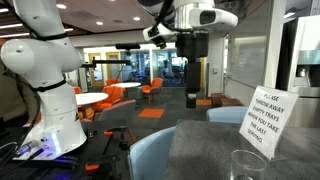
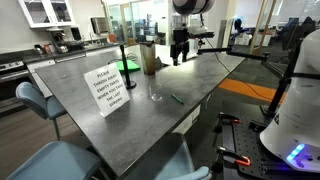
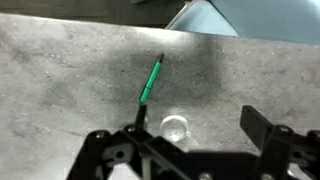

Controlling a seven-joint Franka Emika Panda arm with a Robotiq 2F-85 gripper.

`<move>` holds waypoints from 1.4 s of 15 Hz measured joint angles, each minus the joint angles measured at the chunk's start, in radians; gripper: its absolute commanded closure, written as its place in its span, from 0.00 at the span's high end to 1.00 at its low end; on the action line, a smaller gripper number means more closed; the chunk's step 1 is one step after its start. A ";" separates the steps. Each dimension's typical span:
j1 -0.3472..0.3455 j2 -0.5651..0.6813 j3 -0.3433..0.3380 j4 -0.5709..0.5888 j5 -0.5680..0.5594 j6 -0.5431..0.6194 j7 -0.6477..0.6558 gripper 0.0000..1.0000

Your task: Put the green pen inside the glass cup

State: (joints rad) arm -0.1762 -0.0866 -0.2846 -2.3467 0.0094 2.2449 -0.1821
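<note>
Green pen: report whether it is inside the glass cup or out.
Out. The green pen lies flat on the table, apart from the glass cup.

Long grey table (image 2: 205,85) with a mottled, stone-like top, seen in both exterior views and in the wrist view (image 3: 60,60). In an exterior view, carries on the left a folded white paper sign (image 2: 108,88) with printed text, standing upright. To the right of it, apart from it, the glass cup (image 2: 156,94), upright. Right of the cup, near but not touching, the green pen (image 2: 176,98), lying flat. Toward the far end, a dark container (image 2: 149,58) and something green (image 2: 127,67), too small to name. In the wrist view, pen flat and slanted on the bare top, cup near one end of it, apart.
</note>
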 measured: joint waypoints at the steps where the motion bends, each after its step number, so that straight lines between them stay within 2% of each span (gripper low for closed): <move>1: -0.016 0.032 -0.002 -0.006 0.016 0.050 0.024 1.00; 5: -0.054 0.179 -0.002 -0.019 0.145 0.275 0.073 1.00; 8: -0.064 0.295 0.009 -0.011 0.192 0.379 0.091 1.00; 14: -0.069 0.500 0.019 0.073 0.192 0.392 0.148 1.00; 21: -0.081 0.622 0.041 0.169 0.192 0.398 0.152 1.00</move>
State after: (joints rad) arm -0.2573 0.5359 -0.2440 -2.1777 0.2012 2.6431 -0.0298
